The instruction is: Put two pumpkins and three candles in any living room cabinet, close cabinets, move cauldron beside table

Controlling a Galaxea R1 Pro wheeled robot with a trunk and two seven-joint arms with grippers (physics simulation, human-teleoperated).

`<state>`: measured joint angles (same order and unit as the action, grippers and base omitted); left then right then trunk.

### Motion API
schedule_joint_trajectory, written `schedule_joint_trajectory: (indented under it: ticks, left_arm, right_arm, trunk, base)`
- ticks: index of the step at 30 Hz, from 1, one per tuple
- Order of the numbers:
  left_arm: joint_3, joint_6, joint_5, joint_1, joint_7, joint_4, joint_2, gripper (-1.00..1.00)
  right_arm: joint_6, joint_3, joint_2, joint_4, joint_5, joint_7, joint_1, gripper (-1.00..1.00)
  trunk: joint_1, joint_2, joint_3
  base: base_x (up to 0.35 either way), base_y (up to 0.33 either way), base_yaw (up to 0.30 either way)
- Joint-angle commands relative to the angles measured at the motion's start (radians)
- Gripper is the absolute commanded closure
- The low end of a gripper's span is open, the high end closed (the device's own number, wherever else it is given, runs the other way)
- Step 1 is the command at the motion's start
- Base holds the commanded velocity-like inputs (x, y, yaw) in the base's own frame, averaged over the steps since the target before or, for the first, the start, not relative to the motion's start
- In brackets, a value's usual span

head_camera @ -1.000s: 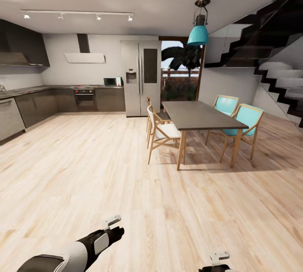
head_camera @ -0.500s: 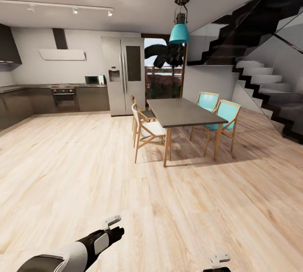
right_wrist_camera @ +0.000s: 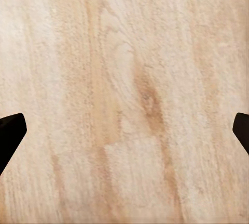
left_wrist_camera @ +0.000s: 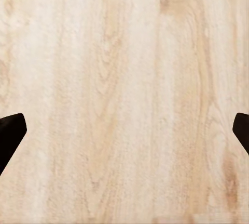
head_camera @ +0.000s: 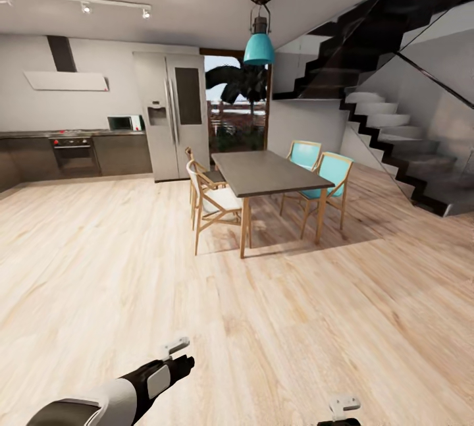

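The pumpkins, candles, cabinet, cauldron and coffee table are out of view. My left gripper (head_camera: 179,361) hangs low over the pale wood floor (head_camera: 99,268) at the head view's lower left, pointing forward. In the left wrist view its dark fingertips (left_wrist_camera: 10,133) stand far apart, so the left gripper (left_wrist_camera: 124,135) is open over bare planks. The right gripper (head_camera: 343,411) peeks in at the head view's lower edge. It too is open (right_wrist_camera: 124,135), its fingertips (right_wrist_camera: 10,130) wide apart with floor between them.
A grey dining table (head_camera: 266,172) with white chairs (head_camera: 214,205) and teal chairs (head_camera: 329,179) stands ahead. Left of it are a steel fridge (head_camera: 171,123) and dark kitchen counters (head_camera: 79,153). A dark staircase (head_camera: 401,149) rises at the right. A teal lamp (head_camera: 259,44) hangs above.
The whole head view has slid left, so the camera has turned right: more of the staircase shows and less of the kitchen. Both arms keep their pose.
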<state>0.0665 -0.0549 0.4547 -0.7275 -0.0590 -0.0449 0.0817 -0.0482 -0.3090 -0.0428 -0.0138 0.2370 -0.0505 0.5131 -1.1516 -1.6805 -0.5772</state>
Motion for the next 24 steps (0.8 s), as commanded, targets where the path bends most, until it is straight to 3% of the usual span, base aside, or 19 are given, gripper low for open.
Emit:
schedule_joint_trajectory:
  ticks: [1, 15, 24]
  left_arm:
    - [0.007, -0.002, 0.008, -0.001, -0.002, -0.001, 0.0, -1.0]
    - [0.007, -0.002, 0.007, -0.001, -0.001, -0.001, 0.0, -1.0]
    - [0.007, -0.002, 0.008, -0.001, -0.001, -0.001, 0.0, -1.0]
  right_arm:
    - [-0.004, -0.007, 0.0, -0.002, 0.011, -0.005, 0.001, -1.0]
    - [-0.004, -0.008, 0.0, -0.002, 0.01, -0.005, 0.001, -1.0]
    - [-0.004, -0.007, 0.0, -0.002, 0.01, -0.005, 0.001, -1.0]
  trunk:
    - [0.0, -0.001, -0.002]
    - [0.0, -0.001, -0.007]
    - [0.0, -0.001, -0.007]
  base:
    - [0.0, 0.0, -0.082]
    - [0.007, 0.0, -0.042]
    - [0.278, 0.0, -0.048]
